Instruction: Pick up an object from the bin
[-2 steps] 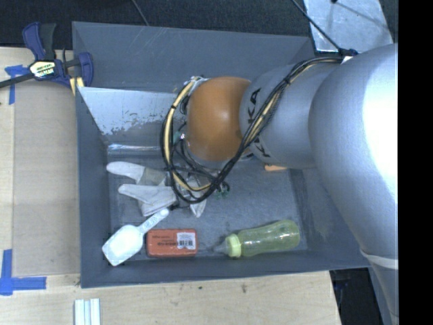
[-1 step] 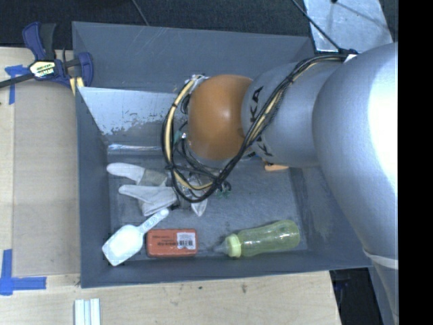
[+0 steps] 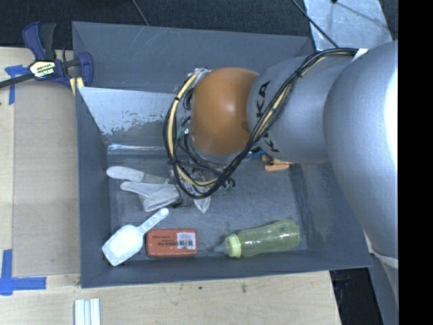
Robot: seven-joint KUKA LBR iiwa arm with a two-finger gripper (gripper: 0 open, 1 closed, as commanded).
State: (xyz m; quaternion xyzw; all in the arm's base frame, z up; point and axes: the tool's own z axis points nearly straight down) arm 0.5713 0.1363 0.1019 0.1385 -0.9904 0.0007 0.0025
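Part of my gripper (image 3: 187, 189) shows among the cables just under the arm's wrist, left of the bin's middle. It hangs over the right end of a white forked plastic piece (image 3: 145, 185) that lies flat on the bin floor. Whether it touches that piece is hidden. A white scoop (image 3: 130, 240) lies below it at the front left, its handle pointing up toward the gripper. Beside the scoop lies a red flat block with a white label (image 3: 171, 242).
A green bottle (image 3: 264, 238) lies on its side along the front wall, right of the block. A small orange thing (image 3: 276, 165) peeks out under the arm at the right. The arm and its orange cover hide the bin's middle and back right.
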